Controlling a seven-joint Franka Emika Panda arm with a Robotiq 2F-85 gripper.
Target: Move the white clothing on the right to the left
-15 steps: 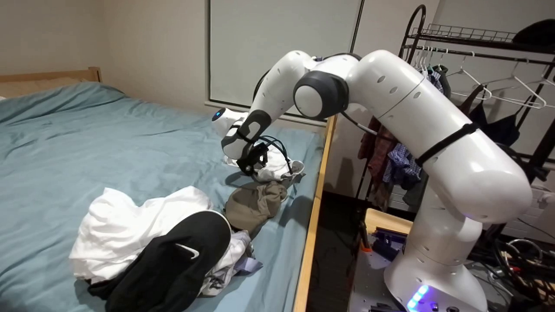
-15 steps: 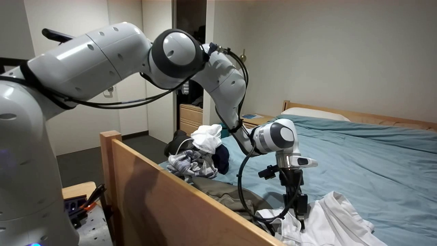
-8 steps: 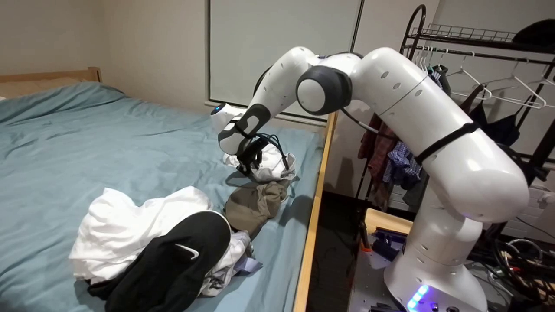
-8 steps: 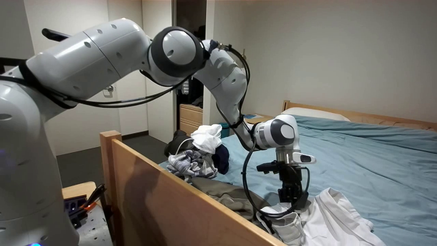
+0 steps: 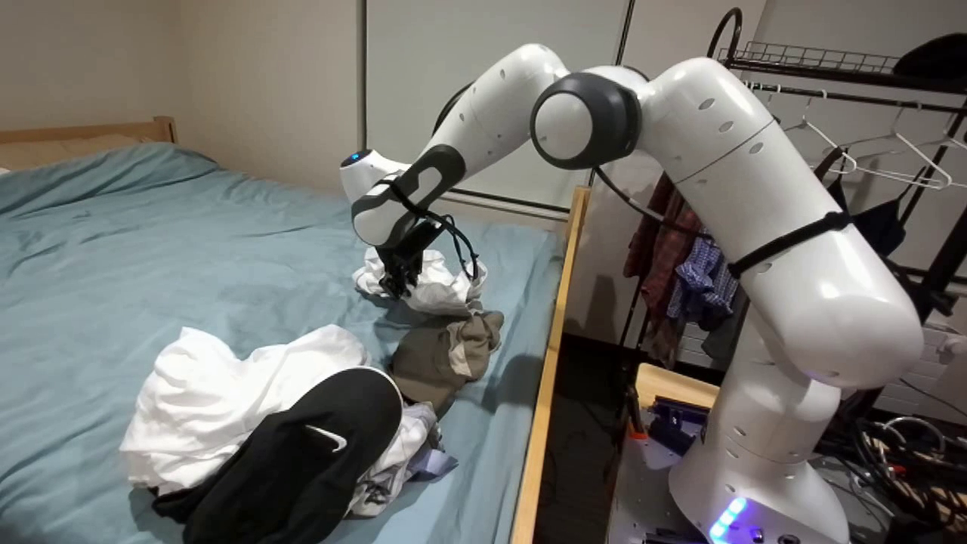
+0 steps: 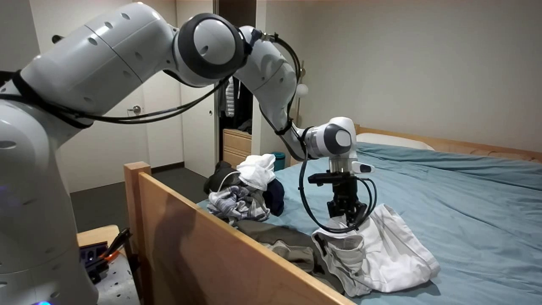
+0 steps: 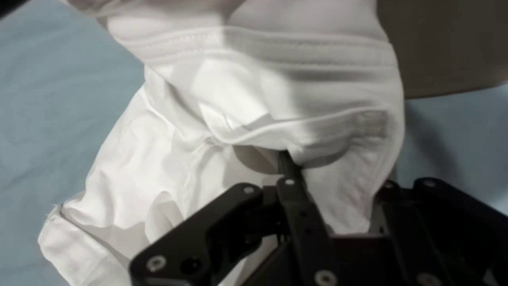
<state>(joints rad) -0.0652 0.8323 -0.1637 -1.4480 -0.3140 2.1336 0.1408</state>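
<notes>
White garment (image 6: 396,254), shorts or trousers from the look of its bands and openings, hangs partly gathered from the jaws over the blue-sheeted surface (image 5: 227,249), close to the wooden bed board (image 6: 203,245) in an exterior view. Its cloth is a plain, matte white that goes grey in the folds and on what looks like the inner face. Two rows of stitching run along a broad band across the top of the wrist view; below that lies a curved, pocket-like opening with a small squared patch of dense stitching at its end, and toward the lower left a turned edge looks slightly frayed. In an exterior view the cloth rises to the jaws and falls in two lobes, the one nearer the board creased and greyish, the other brighter, with a stiff fold standing at its top. The jaws are nearly together, a fold of the garment pinched in the narrow gap, their tips buried in cloth. Olive-brown clothing (image 5: 427,359) lies just beside it; whether the two touch I cannot tell. Well apart, farther along the surface, a second white cloth (image 5: 219,400) is heaped with a black piece (image 5: 302,461) bearing a white swoosh. The robot arm (image 5: 487,125) arches above.
</notes>
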